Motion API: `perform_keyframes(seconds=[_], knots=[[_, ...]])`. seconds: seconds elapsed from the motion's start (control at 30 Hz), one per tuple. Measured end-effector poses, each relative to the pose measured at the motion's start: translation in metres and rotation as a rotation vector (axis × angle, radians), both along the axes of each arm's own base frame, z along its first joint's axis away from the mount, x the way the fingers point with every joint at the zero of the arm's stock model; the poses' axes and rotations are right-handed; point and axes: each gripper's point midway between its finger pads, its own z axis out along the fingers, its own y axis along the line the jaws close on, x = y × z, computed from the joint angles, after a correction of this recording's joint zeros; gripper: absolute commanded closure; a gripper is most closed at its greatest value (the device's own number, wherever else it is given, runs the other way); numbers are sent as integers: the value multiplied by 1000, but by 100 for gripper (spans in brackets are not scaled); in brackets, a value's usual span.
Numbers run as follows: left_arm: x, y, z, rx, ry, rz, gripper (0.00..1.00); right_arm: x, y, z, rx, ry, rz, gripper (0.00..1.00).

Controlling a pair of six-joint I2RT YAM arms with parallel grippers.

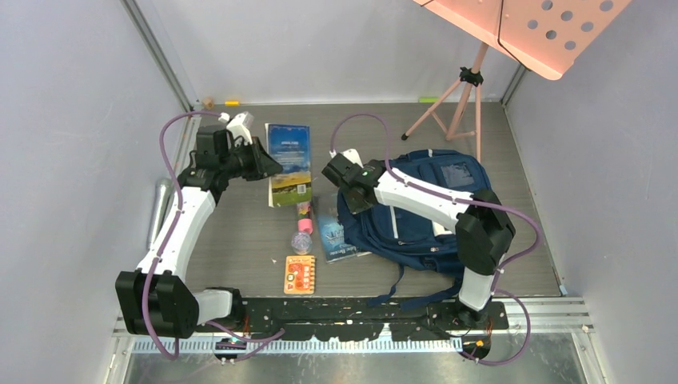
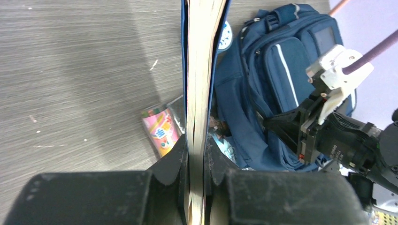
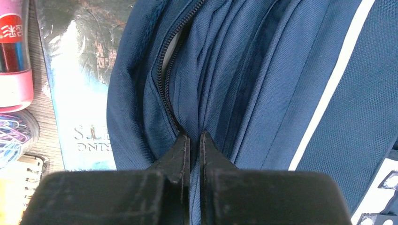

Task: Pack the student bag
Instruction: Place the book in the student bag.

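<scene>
table (image 1: pixel 240 240): walled left, back and right; open surface left of centre, between the arms.
bag (image 1: pixel 416 228): flat on table, right of centre, under right arm; zip (image 3: pixel 169 70) along left side partly open, likely so a book can enter from there.
book (image 2: pixel 199 70): held on edge, off the table, left of bag; probably staged for insertion.
flat book (image 1: pixel 329 232): on table, right edge under bag's left edge; crowds the opening.
right gripper (image 3: pixel 192 138): pressed almost together, pinching bag fabric just beside zip, likely to lift the lip.
left gripper (image 2: pixel 197 154): clamped on book's edge.
bottle (image 1: pixel 304 224), clip jar (image 1: pixel 301 242), small spiral notebook: in a row just left of flat book; low clutter on the approach, clear room only above.
</scene>
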Motion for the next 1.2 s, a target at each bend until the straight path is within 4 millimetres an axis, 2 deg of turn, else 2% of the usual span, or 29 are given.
perform_keyframes(seconds=[0.07, 0.17, 0.37, 0.5, 0.73, 0.93, 1.1, 1.2], knots=[[-2, -6, 4, -24, -8, -31, 100, 0, -1, 4, 4, -7, -3, 99], [-5, -16, 11, -63, -23, -81, 100, 0, -4, 19, 24, -34, -6, 100], [-19, -48, 23, -196, -3, -157, 100, 0, -25, 78, 100, -146, -39, 100], [-41, -74, 20, -285, 42, -199, 100, 0, -41, 107, 123, -209, -63, 100], [-81, -134, -7, -378, 186, -288, 100, -7, -60, 143, 170, -290, -87, 100], [-89, -182, -38, -396, 294, -307, 100, -16, -72, 175, 255, -357, -97, 100], [-90, -215, -73, -405, 398, -284, 100, -16, -70, 180, 286, -371, -93, 100], [-84, -228, -84, -437, 430, -247, 100, -16, -67, 175, 292, -367, -88, 100]])
